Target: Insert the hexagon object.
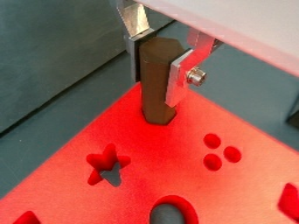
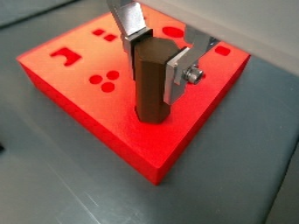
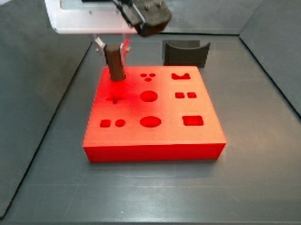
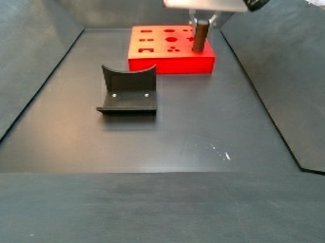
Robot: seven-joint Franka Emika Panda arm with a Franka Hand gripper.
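Gripping the hexagon object (image 2: 152, 80) upright, my gripper (image 2: 160, 54) hangs above the red block (image 2: 170, 142); the peg's lower end is in a hole in the block's top face near one corner.

Gripper (image 1: 162, 54) over red block: silver finger plates (image 2: 128, 19), dark pads. Hexagon object (image 2: 151, 80): dull matte brown. Red block (image 3: 153, 123): bright red, darker cut-out shapes across top face. Curved holder (image 4: 127, 92): dark grey. Floor (image 4: 165, 142): dark grey, faint scuffs.
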